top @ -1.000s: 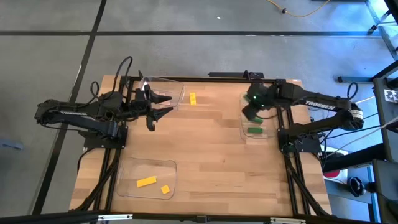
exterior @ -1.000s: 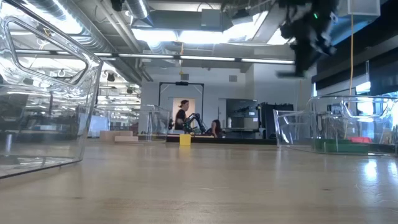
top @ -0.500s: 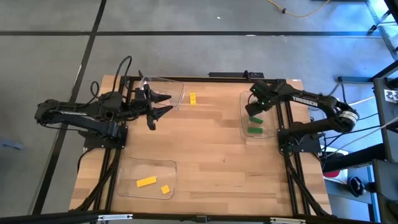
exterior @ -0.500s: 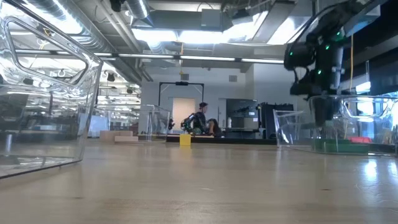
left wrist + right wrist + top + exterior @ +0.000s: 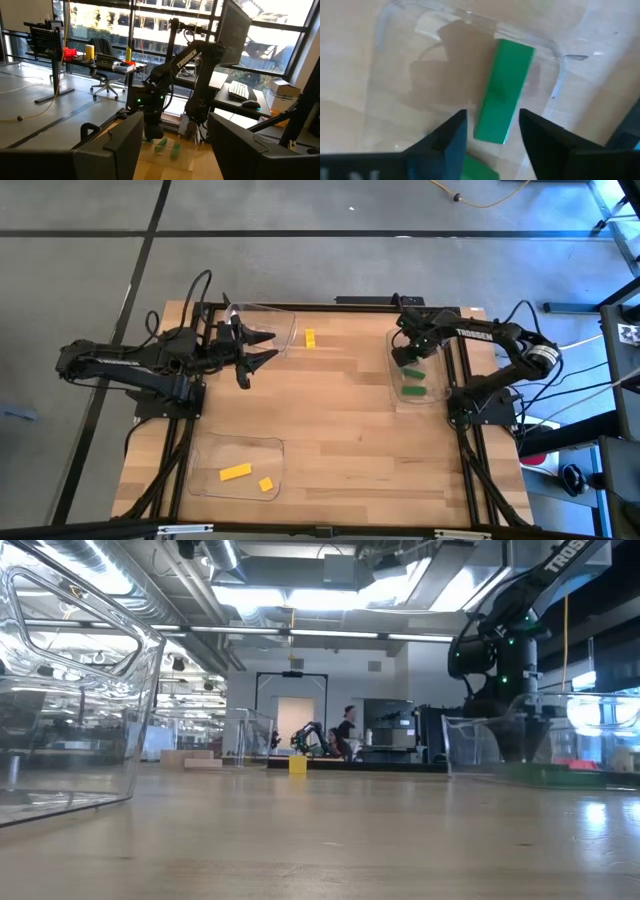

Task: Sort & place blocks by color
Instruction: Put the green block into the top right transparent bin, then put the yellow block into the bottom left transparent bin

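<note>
Though partly hidden, oblong green block [image 5: 503,90]

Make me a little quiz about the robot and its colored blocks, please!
1. True or false: the lone yellow block on the bare table lies inside a tray.
2. Which colour are the blocks in the tray under the right gripper? A) yellow B) green C) tan
3. Fill in: the tray near the table's front left corner holds ___ yellow blocks.

Key: 1 false, it lies on the wood outside any tray. 2 B; a green bar shows between the right gripper's parted fingers. 3 two.
</note>
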